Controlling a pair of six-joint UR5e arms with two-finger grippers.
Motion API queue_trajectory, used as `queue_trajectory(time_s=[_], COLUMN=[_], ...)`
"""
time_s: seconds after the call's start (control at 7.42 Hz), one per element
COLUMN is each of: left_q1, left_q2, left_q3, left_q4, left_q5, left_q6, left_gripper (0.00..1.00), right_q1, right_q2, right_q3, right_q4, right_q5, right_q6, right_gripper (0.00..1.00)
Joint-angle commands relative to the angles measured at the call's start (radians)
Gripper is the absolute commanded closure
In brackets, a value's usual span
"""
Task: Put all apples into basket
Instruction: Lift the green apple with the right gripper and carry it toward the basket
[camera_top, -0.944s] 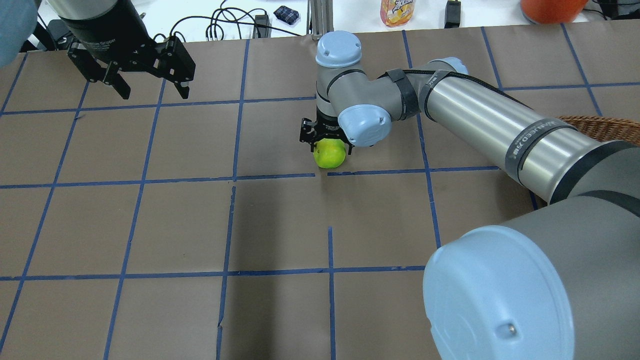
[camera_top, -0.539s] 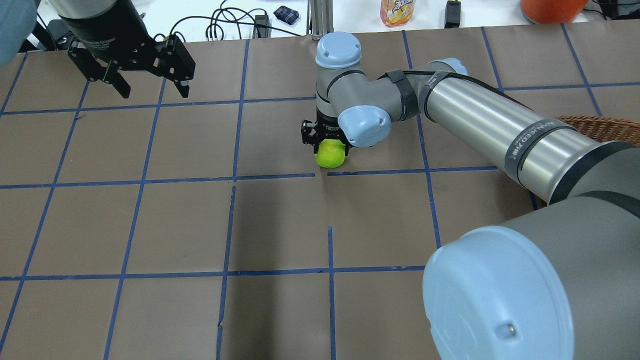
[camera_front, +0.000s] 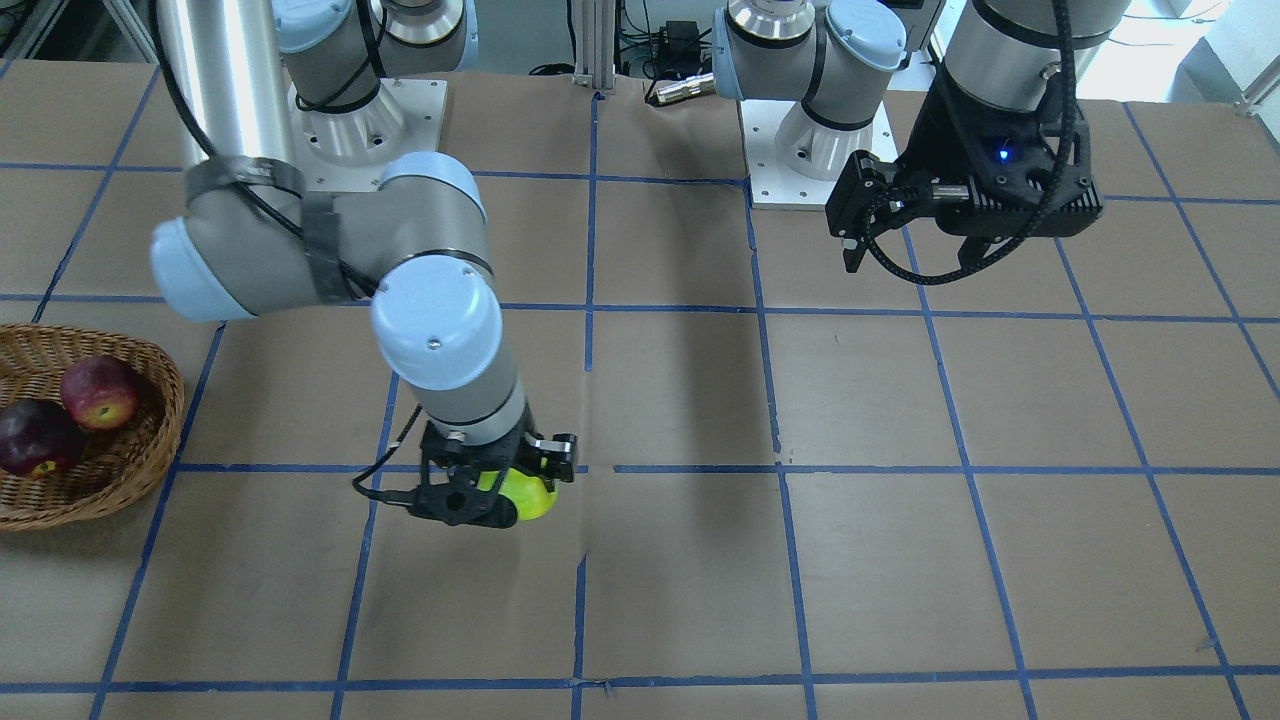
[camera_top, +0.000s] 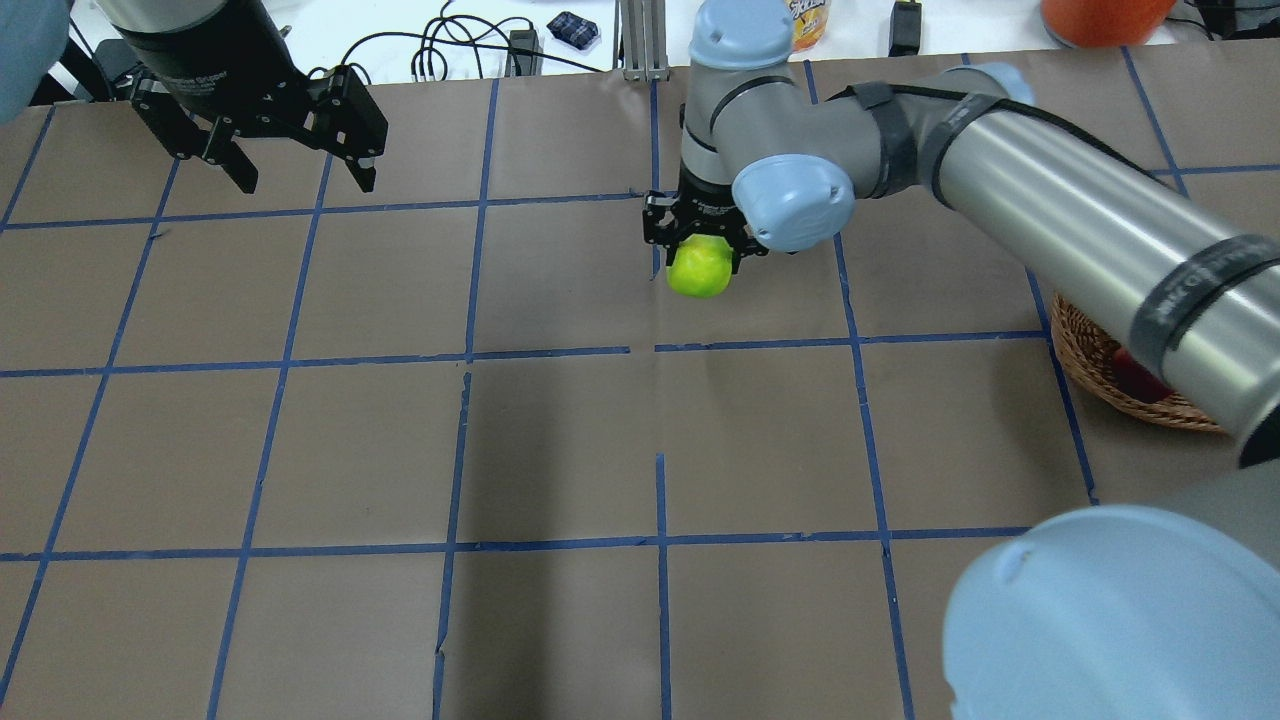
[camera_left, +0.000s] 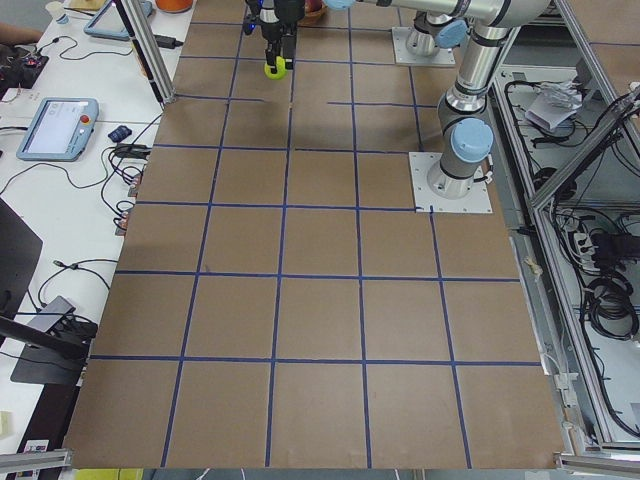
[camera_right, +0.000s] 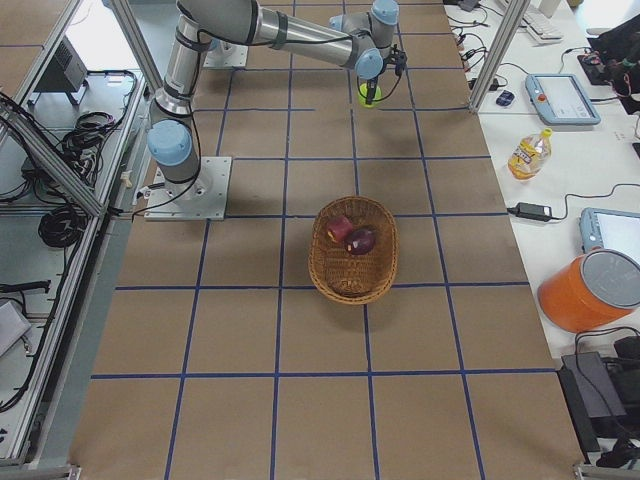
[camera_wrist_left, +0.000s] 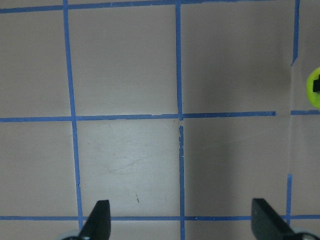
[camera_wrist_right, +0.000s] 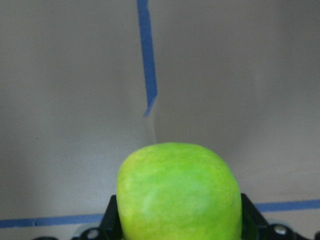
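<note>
The left tool (camera_top: 306, 183) hung open above the desk (camera_top: 300, 450), holding nothing. Mid-desk, the right tool (camera_top: 702, 252) gripped the green apple (camera_top: 700, 275) off the surface. Farther right, the basket (camera_top: 1085, 352) held the red apple (camera_front: 100, 392) and the maroon apple (camera_front: 35, 437).

The green apple (camera_wrist_right: 179, 195) is covering the inner faces of the fingers (camera_wrist_right: 111, 220) of the right gripper (camera_top: 701, 262), so contact there seems likely; the wrist view's lower edge is cutting off its base. Beyond those fingers, the right arm (camera_top: 1080, 225) is hiding most of the basket (camera_top: 1085, 360).
</note>
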Motion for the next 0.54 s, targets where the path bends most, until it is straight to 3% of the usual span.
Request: queue_trajectory(time_s=[0.0,0.27,0.4], left_q1=[0.013,0.053,0.052], left_q2=[0.02,0.037,0.04], left_q3=[0.019,0.0,-0.02], left_q4=[0.015,-0.02,-0.022], left_q5=[-0.003,0.0,-0.004], left_q6=[0.001,0.001,0.001], left_gripper=[0.0,0.0,0.0], right_q1=[-0.195,-0.428,-0.529], right_q2=[-0.12,-0.232,-0.237], right_q3=[0.084,0.191,0.199], right_q4=[0.049,-0.003,-0.005], right_q5=[-0.093,-0.119,-0.113], right_q6=[-0.342,-0.598,-0.743], right_gripper=[0.42,0.42,0.42])
